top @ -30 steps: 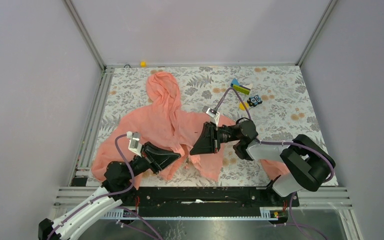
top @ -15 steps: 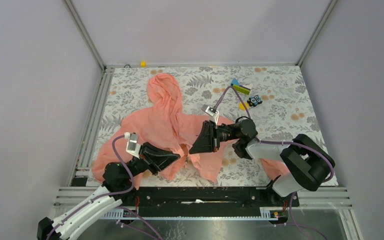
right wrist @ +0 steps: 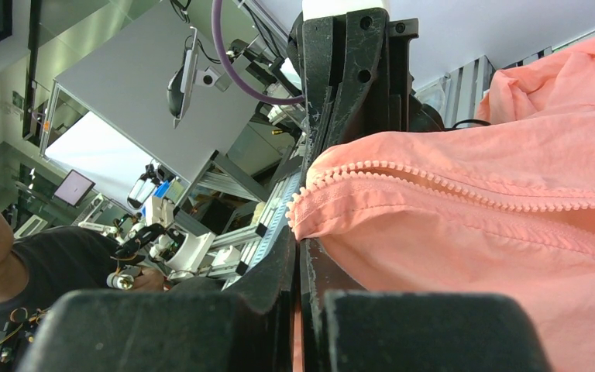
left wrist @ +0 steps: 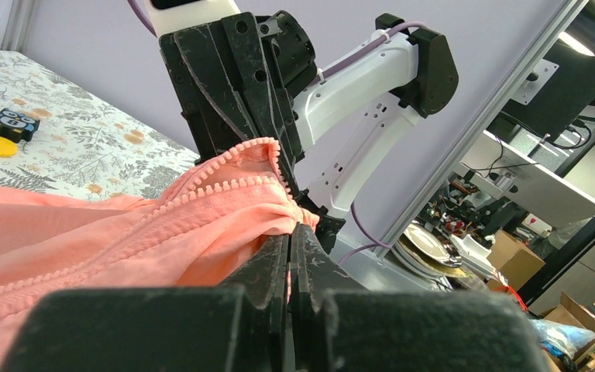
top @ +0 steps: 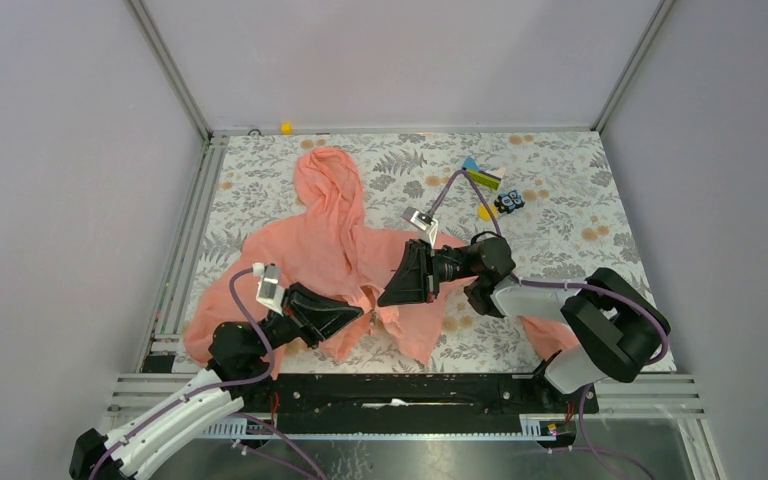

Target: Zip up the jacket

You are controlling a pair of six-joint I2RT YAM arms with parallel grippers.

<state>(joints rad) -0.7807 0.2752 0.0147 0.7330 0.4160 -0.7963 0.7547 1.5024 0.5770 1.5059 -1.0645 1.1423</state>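
The salmon-pink hooded jacket [top: 325,245] lies spread on the floral table, hood toward the back. Its front is open near the bottom hem. My left gripper [top: 358,313] is shut on the jacket's left front edge by the hem; in the left wrist view [left wrist: 291,232] pink fabric with zipper teeth [left wrist: 225,182] bunches at the shut fingers. My right gripper [top: 384,298] is shut on the opposite front edge; in the right wrist view [right wrist: 300,242] the toothed zipper edge [right wrist: 434,182] runs from its fingers. The two grippers face each other, close together.
Small toys lie at the back right of the table: a blue-green block [top: 480,175], a yellow disc [top: 484,212] and a dark toy car [top: 509,202]. A small yellow piece [top: 285,127] sits at the back rail. Metal rails [top: 185,240] border the left side.
My left gripper has stayed essentially in place. The right gripper has hardly moved.
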